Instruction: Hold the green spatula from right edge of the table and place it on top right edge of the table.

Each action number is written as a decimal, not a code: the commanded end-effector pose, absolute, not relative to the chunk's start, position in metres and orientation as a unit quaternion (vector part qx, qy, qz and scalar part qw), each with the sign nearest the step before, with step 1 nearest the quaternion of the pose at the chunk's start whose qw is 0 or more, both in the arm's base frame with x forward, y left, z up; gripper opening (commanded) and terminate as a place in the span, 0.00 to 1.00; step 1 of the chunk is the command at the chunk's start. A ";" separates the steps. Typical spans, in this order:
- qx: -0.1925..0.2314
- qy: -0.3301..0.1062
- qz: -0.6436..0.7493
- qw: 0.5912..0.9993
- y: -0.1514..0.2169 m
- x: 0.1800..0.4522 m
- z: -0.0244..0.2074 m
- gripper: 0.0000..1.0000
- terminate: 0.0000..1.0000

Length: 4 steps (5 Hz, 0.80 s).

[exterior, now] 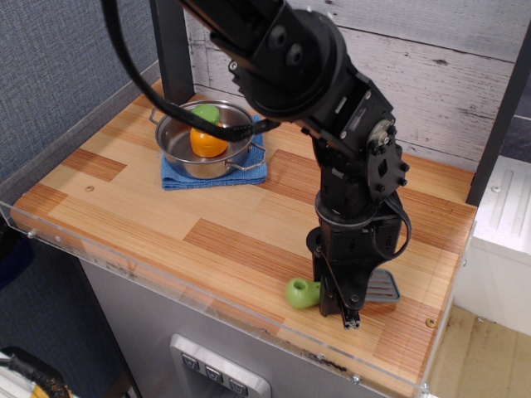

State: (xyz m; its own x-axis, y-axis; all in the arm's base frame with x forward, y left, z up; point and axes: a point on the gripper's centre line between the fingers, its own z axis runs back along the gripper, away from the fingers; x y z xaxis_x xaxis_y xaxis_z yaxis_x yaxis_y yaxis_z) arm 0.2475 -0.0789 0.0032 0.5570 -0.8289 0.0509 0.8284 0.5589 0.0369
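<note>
**One black arm standing over the green spatula at the front right of the table**

One thing blocks your sight most: the black robot arm crosses the middle of the view and hides part of the small toy spatula with the lime-green handle and grey slotted blade. You see the round handle end at the left of the gripper and the grey blade at its right. The spatula lies flat near the front right edge of the wooden table of light and reddish-brown planks. The gripper is down at the handle, but you cannot tell if its jaws are closed on it or apart.

Well apart, at the back left, a shiny steel pot with two handles stands on a folded blue cloth. Inside the pot sits an orange toy vegetable with a green top.

A clear acrylic rim runs along the front edge. Behind the table you see a whitewashed plank wall, and at the left a grey-blue fabric panel. No readable writing shows anywhere.
</note>
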 end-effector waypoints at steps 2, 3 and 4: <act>0.012 -0.055 -0.462 0.885 -0.072 0.243 0.039 0.00 0.00; 0.014 -0.069 -0.454 0.888 -0.073 0.251 0.059 0.00 0.00; 0.017 -0.092 -0.444 0.891 -0.075 0.273 0.080 0.00 0.00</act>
State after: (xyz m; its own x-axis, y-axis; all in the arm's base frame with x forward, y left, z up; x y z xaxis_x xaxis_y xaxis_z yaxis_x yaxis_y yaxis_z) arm 0.2715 -0.0755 0.0700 0.5920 -0.7968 0.1213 0.7927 0.6028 0.0905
